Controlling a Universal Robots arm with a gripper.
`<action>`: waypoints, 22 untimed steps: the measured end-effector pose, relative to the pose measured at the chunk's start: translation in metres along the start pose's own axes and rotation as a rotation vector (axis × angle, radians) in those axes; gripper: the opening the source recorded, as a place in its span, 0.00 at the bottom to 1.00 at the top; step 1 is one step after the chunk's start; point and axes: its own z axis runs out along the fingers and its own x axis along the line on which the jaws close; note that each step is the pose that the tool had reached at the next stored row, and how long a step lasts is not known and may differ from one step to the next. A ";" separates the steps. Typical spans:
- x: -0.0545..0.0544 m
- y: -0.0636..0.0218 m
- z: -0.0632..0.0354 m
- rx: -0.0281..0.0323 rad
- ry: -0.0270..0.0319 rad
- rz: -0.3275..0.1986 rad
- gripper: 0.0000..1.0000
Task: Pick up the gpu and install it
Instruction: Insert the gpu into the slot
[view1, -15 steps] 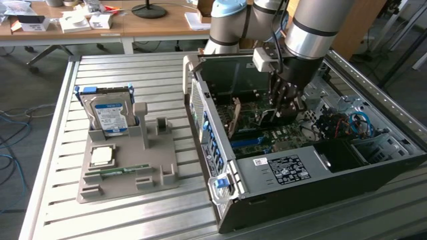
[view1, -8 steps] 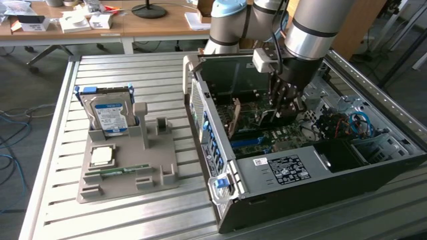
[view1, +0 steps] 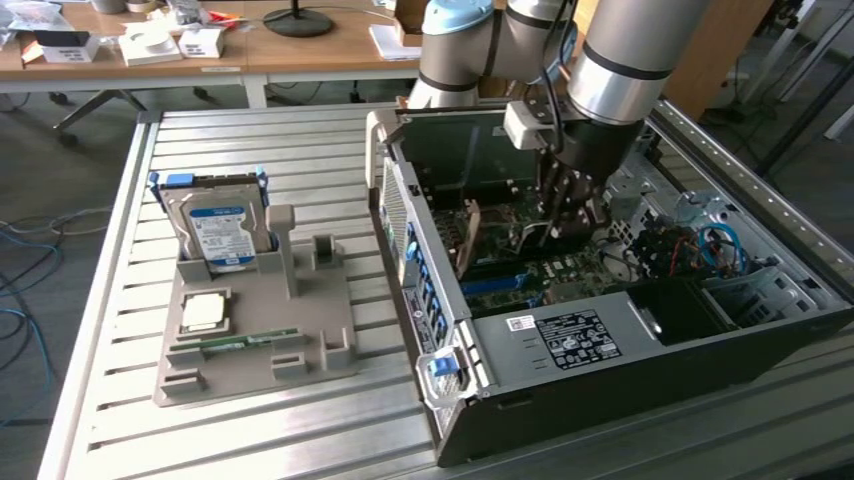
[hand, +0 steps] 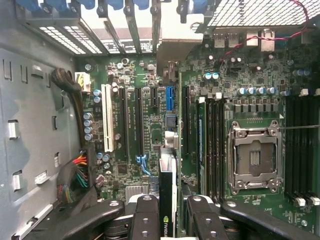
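Note:
My gripper (view1: 562, 208) reaches down into the open computer case (view1: 747, 345), just above the motherboard (view1: 561, 270). In the wrist view the gripper (hand: 168, 210) is shut on the gpu (hand: 167, 182). The card is seen edge-on, upright between the two black fingers (hand: 146, 215), with a green logo on its dark edge. It hangs over the board in line with the expansion slots, near the short blue slot (hand: 169, 97) and beside the long black slots (hand: 132, 120). Whether its edge touches a slot I cannot tell.
A grey parts holder (view1: 254, 330) on the slatted table carries a hard drive (view1: 220, 225), a CPU (view1: 204, 312) and a RAM stick (view1: 240, 342). Inside the case are the empty CPU socket (hand: 252, 157), memory slots (hand: 300, 145), a cable bundle (hand: 75, 175) and blue cables (view1: 714, 245).

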 end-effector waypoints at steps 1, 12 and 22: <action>0.000 0.0000 0.0008 0.0000 0.0001 0.000 0.26; 0.000 0.0028 0.0035 0.0002 -0.0003 0.000 0.26; 0.001 0.0069 0.0095 0.0003 0.0001 0.000 0.26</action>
